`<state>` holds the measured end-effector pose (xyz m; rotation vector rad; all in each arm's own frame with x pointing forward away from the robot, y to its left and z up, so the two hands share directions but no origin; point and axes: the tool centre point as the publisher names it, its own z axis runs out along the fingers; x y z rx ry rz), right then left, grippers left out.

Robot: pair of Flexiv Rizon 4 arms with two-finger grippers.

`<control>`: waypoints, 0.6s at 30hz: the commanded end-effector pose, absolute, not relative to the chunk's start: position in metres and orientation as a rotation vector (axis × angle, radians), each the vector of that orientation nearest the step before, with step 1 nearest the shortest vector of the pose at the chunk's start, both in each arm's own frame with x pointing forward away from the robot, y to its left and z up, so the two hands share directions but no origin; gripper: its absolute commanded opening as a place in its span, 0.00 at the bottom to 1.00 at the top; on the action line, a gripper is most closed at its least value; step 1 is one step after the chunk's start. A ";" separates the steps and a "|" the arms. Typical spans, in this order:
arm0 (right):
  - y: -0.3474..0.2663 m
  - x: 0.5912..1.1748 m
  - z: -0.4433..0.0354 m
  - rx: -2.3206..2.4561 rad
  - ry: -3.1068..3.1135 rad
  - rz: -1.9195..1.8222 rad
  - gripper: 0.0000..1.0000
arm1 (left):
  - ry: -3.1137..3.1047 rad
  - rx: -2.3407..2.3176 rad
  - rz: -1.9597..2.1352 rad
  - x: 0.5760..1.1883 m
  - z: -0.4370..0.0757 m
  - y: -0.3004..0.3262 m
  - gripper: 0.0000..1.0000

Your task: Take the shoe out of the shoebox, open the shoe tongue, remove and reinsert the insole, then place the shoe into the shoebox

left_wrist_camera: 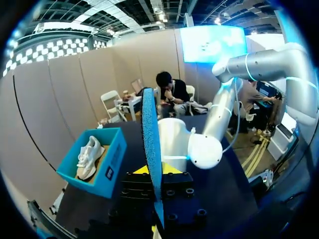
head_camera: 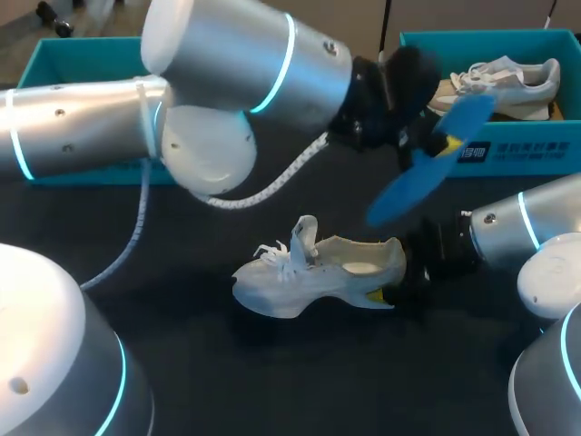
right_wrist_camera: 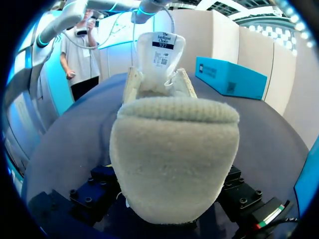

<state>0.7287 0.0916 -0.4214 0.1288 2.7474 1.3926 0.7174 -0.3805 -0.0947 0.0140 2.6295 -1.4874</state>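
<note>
Above shoe (head_camera: pixel 318 272), left end effector (head_camera: pixel 419 138) tight on insole (head_camera: pixel 404 195); right end effector (head_camera: pixel 390 292) on heel (right_wrist_camera: pixel 174 159)

A flat black matte tabletop (head_camera: pixel 300 381) is spreading out beneath the right pincer (head_camera: pixel 386 292). A grey-and-white spare sneaker (head_camera: pixel 508 82) is lying just beyond the left pincer (head_camera: pixel 440 143), lower than it.

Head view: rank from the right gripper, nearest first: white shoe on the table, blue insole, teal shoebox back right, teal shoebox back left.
1. White lace-up shoe, heel in the right gripper.
2. Blue foam insole, raised just behind it.
3. Teal cardboard shoebox at back right.
4. Teal cardboard shoebox at back left, farthest.
</note>
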 end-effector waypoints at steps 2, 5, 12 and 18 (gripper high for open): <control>0.090 0.730 -0.424 0.130 2.749 1.388 0.00 | 2.607 0.043 -1.545 0.722 -0.072 -0.400 0.00; 0.090 0.730 -0.424 0.130 2.749 1.388 0.00 | 2.586 0.041 -1.595 0.724 -0.058 -0.405 0.00; 0.090 0.730 -0.424 0.130 2.749 1.388 0.00 | 2.598 0.010 -1.789 0.732 -0.037 -0.409 0.00; 0.090 0.730 -0.424 0.130 2.749 1.388 0.00 | 2.647 0.020 -1.946 0.738 -0.024 -0.414 0.00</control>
